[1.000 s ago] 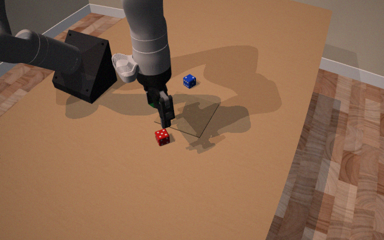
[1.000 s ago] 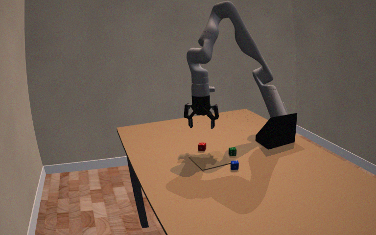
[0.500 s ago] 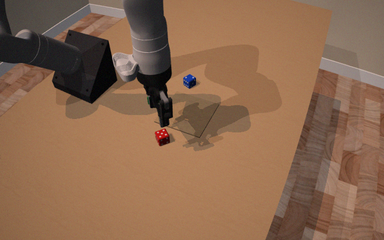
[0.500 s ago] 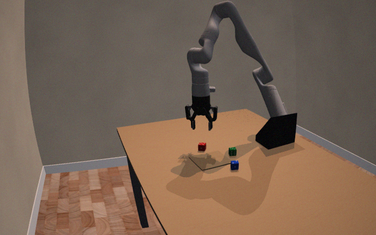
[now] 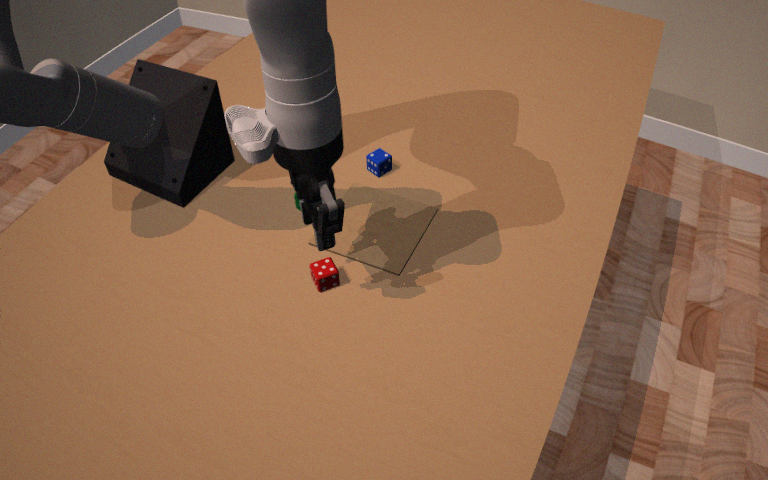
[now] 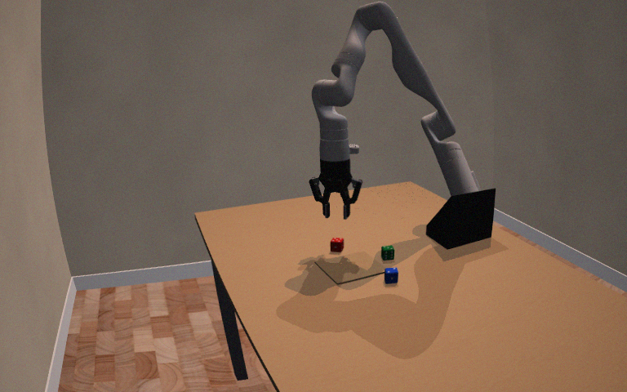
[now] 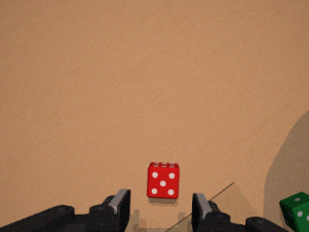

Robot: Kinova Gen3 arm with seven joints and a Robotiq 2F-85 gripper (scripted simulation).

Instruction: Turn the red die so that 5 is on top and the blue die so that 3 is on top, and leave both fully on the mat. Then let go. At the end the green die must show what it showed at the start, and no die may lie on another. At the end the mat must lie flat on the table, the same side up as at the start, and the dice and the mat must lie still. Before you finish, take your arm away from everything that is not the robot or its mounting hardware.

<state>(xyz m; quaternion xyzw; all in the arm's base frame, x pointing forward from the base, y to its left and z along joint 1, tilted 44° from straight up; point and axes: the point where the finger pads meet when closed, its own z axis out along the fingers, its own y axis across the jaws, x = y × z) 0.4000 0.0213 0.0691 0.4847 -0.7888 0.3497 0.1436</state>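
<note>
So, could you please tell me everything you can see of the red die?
The red die is a small, glossy-looking red cube with white pips and slightly rounded edges. Its top face shows five. It rests flat on the table, just outside the mat near a corner, apart from the other dice. Nothing touches it; the gripper hangs above, jaws partly closed and empty.

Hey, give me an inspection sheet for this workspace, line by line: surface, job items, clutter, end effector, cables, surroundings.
Surface: tan table, shadowed near the middle.
Job's things: thin mat lies flat; red die off the mat, five on top; blue die off the mat; green die beside the mat, mostly hidden by the arm in the top view.
Clutter: nothing seen.
End effector: partly closed, holding nothing, hanging above the table near the red die.
Cables: nothing seen.
Surroundings: black arm base, grey walls, wood floor.
</note>
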